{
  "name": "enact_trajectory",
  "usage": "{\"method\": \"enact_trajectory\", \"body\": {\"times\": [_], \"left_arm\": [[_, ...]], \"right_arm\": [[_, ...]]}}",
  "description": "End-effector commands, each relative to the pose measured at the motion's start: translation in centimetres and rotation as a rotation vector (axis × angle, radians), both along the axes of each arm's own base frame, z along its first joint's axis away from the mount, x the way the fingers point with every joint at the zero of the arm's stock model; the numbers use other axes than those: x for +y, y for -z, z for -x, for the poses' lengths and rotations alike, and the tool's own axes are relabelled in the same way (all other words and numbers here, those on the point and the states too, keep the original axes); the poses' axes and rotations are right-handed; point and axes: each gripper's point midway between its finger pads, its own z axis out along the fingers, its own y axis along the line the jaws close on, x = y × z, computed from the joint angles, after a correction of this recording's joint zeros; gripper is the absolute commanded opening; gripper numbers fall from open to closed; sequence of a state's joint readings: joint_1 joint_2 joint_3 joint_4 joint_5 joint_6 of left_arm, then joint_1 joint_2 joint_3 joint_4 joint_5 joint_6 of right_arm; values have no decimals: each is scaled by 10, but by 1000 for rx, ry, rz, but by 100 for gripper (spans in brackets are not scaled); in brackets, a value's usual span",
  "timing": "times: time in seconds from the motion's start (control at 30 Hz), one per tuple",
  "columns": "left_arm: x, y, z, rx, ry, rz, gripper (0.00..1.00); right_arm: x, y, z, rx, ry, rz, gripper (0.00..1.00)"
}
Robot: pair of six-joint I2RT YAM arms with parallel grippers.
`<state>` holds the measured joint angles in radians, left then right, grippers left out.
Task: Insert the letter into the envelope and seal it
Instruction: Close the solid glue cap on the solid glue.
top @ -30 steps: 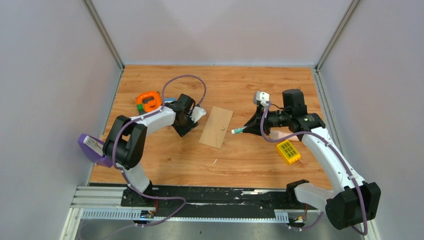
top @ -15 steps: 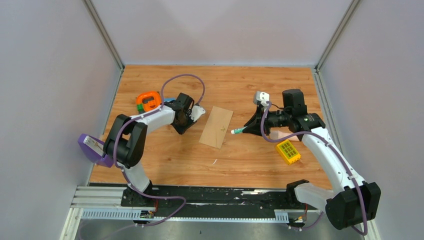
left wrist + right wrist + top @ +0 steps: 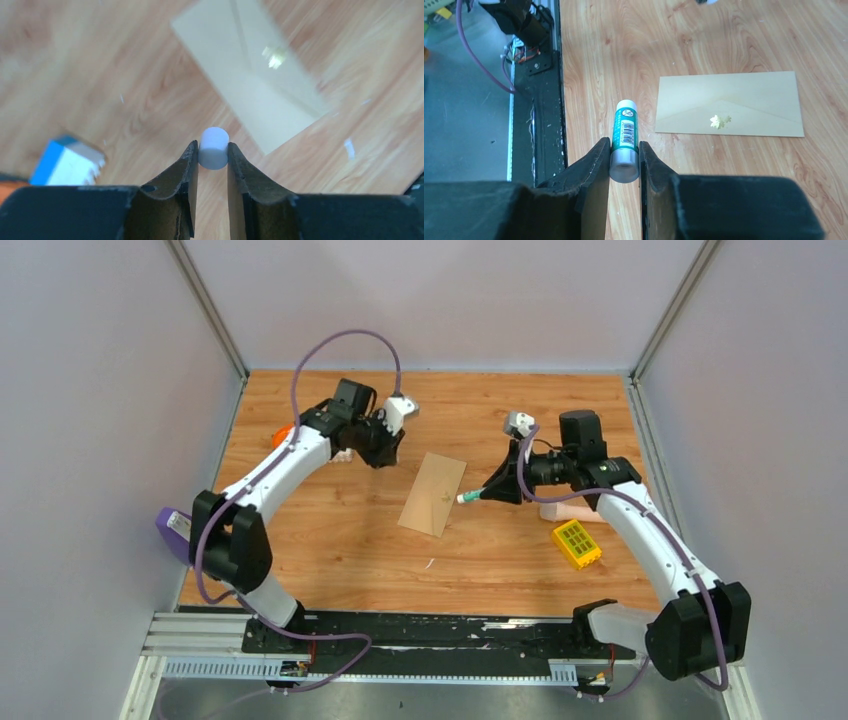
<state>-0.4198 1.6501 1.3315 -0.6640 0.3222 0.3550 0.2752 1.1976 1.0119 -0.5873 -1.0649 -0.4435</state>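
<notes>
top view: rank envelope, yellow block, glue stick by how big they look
1. envelope
2. yellow block
3. glue stick, smallest as seen; only its tip shows beyond the right gripper, so its full size is unsure

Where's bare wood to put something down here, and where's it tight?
Free: the wide near strip of table between the envelope and the black rail; the far strip between envelope and back wall. Tight: far left, around the orange item and the left claw; right side, around the yellow block and the right claw with its glue stick.
</notes>
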Motion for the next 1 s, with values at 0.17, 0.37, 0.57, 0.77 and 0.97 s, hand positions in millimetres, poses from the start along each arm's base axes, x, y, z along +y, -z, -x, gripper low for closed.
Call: {"method": "enact_trajectory", "body": {"times": [0.17,0.37,0.57,0.77,0.97], "left_arm": [[-77,-186,23,-54,236,629,15],[-99,-220,40,85,303,864,15],[-103,-228,55,126,338,1010,13],[-102,-231,64,154,334,1110,10],[-104,-234,71,157,345,1166,9]], "right_arm": [[0,-79,-38,-57,60,-218,0],[-11,-116,-39,-14,64,-341,0],[-23,-133,-38,95,98,-453,0],[-23,-139,-41,148,123,-523,0],[-21,-137,-48,180,153,-580,0]]}}
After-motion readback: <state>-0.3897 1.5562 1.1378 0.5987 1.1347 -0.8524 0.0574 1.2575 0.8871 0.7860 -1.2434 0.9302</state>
